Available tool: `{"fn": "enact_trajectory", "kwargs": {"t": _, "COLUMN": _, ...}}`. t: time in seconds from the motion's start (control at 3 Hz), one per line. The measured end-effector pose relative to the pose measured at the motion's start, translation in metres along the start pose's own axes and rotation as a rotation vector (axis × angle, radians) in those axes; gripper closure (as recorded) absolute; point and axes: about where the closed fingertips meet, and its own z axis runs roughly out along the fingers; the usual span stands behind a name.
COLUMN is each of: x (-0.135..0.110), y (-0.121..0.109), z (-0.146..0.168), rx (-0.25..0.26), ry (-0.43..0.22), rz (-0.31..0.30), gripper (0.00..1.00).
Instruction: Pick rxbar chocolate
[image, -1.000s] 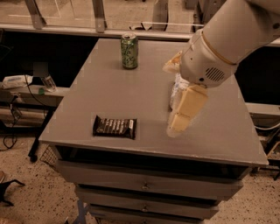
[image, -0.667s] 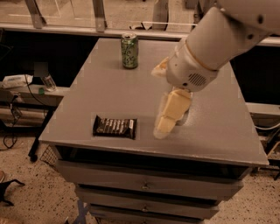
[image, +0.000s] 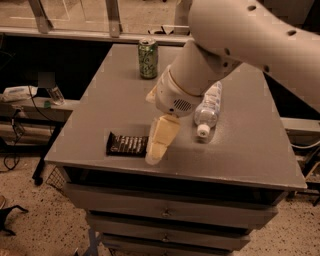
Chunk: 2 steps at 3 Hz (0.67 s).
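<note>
The rxbar chocolate (image: 126, 144), a flat black-wrapped bar with pale lettering, lies near the front left edge of the grey table (image: 240, 155). My gripper (image: 157, 150), with cream-coloured fingers pointing down, hangs just to the right of the bar's right end, partly overlapping it in view. The big white arm reaches in from the upper right. I see one broad finger; whether there is a gap between the fingers does not show.
A green soda can (image: 148, 58) stands at the table's back left. A clear water bottle (image: 208, 108) with a white cap lies on its side right of the gripper. Drawers are below the tabletop. Cables and clutter sit on the floor and shelf at left.
The arm has swung left and lowered, taking the gripper from the middle of the table to the bar's right end. The bottle is now uncovered.
</note>
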Motion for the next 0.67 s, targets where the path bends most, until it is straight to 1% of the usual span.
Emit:
{"fn": "enact_trajectory", "kwargs": {"t": 0.33, "x": -0.005, "y": -0.005, "z": 0.026, "rx": -0.024, "ry": -0.017, "rz": 0.003, "gripper": 0.00}}
{"fn": "enact_trajectory", "kwargs": {"t": 0.67, "x": -0.004, "y": -0.011, "z": 0.046, "rx": -0.033, "ry": -0.031, "rz": 0.015, "gripper": 0.00}}
